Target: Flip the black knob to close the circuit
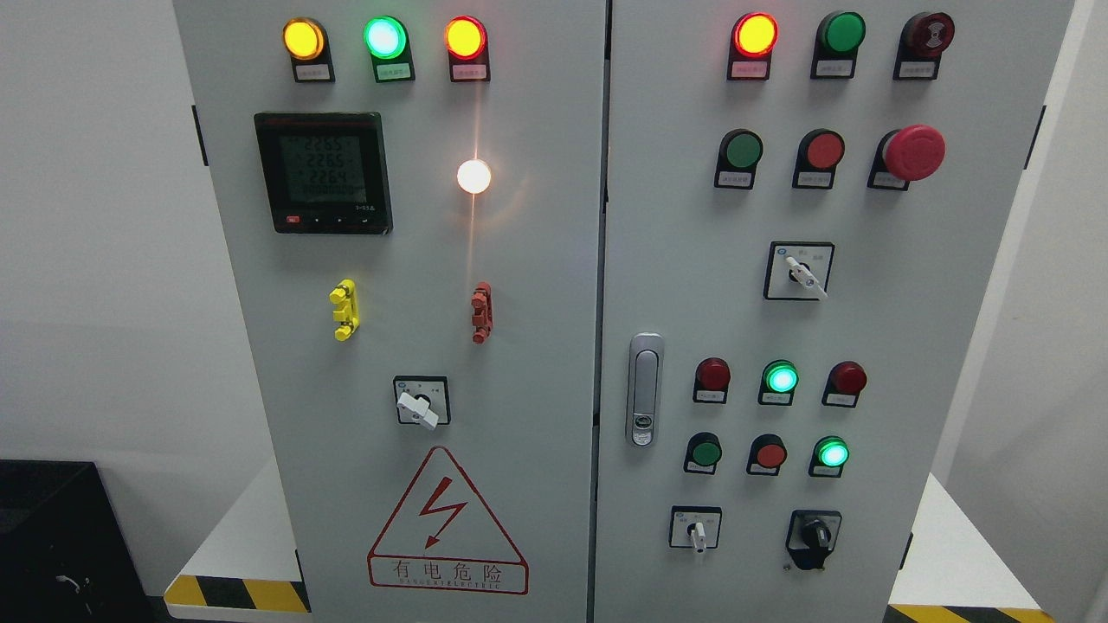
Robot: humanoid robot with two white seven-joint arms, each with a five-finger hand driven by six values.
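A grey electrical cabinet (537, 363) with two doors fills the head view. The black knob (814, 536) sits at the lower right of the right door, on a light grey plate, its handle standing roughly upright. Left of it is a white-handled selector switch (696, 529). Neither of my hands nor any arm shows in the frame.
The right door carries lit red and green lamps, a red mushroom stop button (912, 152), a white selector (801, 271) and a door latch (643, 389). The left door has a meter (323, 171), yellow and red clips, a white selector (421, 401) and a warning triangle. A black box (52, 536) stands lower left.
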